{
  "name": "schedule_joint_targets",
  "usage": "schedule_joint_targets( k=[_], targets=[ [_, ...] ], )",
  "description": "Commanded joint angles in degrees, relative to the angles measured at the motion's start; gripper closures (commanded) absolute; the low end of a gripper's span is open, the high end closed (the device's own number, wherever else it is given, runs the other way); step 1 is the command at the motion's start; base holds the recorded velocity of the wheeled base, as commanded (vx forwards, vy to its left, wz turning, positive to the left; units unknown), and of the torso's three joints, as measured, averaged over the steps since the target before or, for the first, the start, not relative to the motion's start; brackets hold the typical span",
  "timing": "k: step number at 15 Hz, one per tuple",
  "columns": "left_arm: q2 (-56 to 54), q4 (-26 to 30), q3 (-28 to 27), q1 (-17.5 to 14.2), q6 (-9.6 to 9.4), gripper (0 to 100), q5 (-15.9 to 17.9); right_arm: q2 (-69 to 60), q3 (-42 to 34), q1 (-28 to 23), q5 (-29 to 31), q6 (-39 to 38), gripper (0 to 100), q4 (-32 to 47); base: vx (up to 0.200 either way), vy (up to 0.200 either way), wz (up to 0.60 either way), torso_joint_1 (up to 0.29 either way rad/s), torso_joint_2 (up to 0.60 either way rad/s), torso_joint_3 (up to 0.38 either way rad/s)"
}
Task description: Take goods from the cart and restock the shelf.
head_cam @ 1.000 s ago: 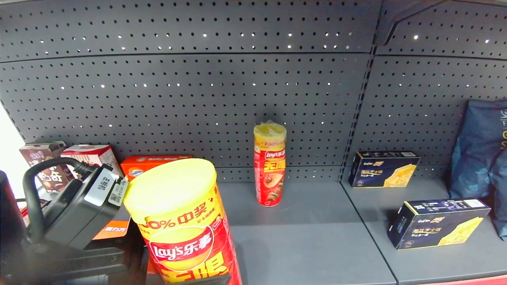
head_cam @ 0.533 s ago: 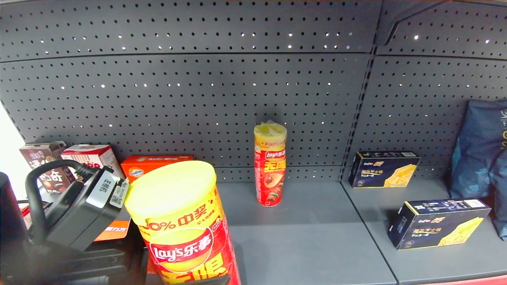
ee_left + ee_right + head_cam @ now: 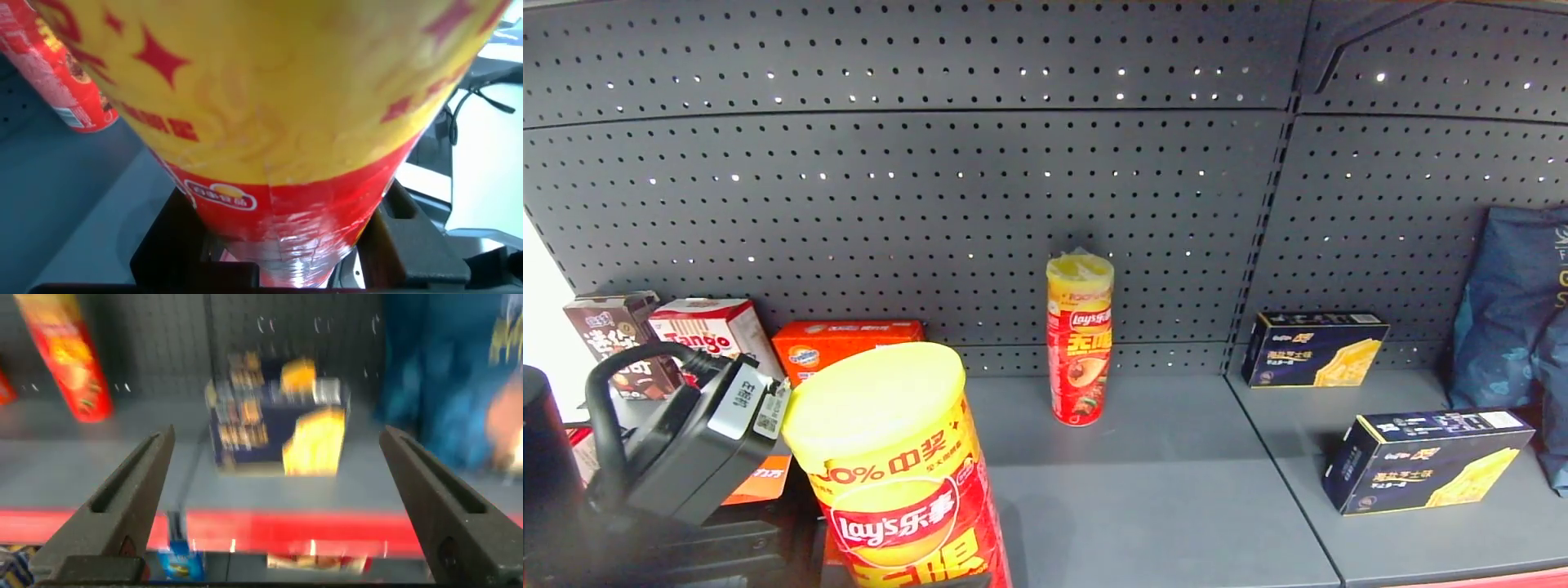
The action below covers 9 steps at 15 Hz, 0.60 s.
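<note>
My left gripper [image 3: 278, 257] is clamped on the can [image 3: 894, 465], with its dark fingers [image 3: 167, 245] pressed to either side of the base. The can stands upright at 7 o'clock in the head view. Its bottom is cut off by the frame edge, so I cannot tell whether it touches the shelf [image 3: 1160, 490]. It hides a corner of the orange box [image 3: 845, 341] behind it. A white-and-red box [image 3: 712, 331] and a brown box [image 3: 617, 335] stand toward 9 o'clock, partly behind my left arm [image 3: 678, 441]. A second can [image 3: 1079, 339] stands at 1 o'clock from the held one, near the pegboard [image 3: 931, 204], and bare shelf lies between the two. Toward 3 o'clock lie two dark boxes [image 3: 1313, 349] [image 3: 1425, 459], then a blue bag [image 3: 1515, 310] cut off by the frame edge. My right gripper [image 3: 278, 498] has its fingers wide apart with nothing between them. It faces one of the dark boxes, blurred, beyond the red shelf lip [image 3: 327, 527].
</note>
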State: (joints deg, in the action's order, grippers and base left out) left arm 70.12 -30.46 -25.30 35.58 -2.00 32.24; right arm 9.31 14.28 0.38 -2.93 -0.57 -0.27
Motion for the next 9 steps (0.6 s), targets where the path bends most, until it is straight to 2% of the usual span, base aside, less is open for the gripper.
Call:
schedule_joint_targets(
  k=[1,3,5,9],
  targets=[
    [-0.25,-0.03,0.69,-0.08,-0.02,100,0.01,17.41,14.90,2.17,-3.14,5.49,0,4.31,0.000,0.000,0.00,0.000,0.00,0.000],
    [-1.39,0.41,0.69,-0.16,0.15,100,-0.16,23.82,18.16,3.93,-4.37,5.93,0,4.40,0.000,0.000,0.00,0.000,0.00,0.000],
    [-1.39,0.41,0.69,-1.66,0.42,100,-0.16,33.84,23.08,9.73,-8.50,5.76,0,2.11,0.000,0.000,0.00,0.000,0.00,0.000],
    [-0.77,0.32,0.07,-2.63,0.42,100,-0.25,47.11,27.65,17.55,-8.59,5.76,0,-1.58,0.000,0.000,0.00,0.000,0.00,0.000]
  ],
)
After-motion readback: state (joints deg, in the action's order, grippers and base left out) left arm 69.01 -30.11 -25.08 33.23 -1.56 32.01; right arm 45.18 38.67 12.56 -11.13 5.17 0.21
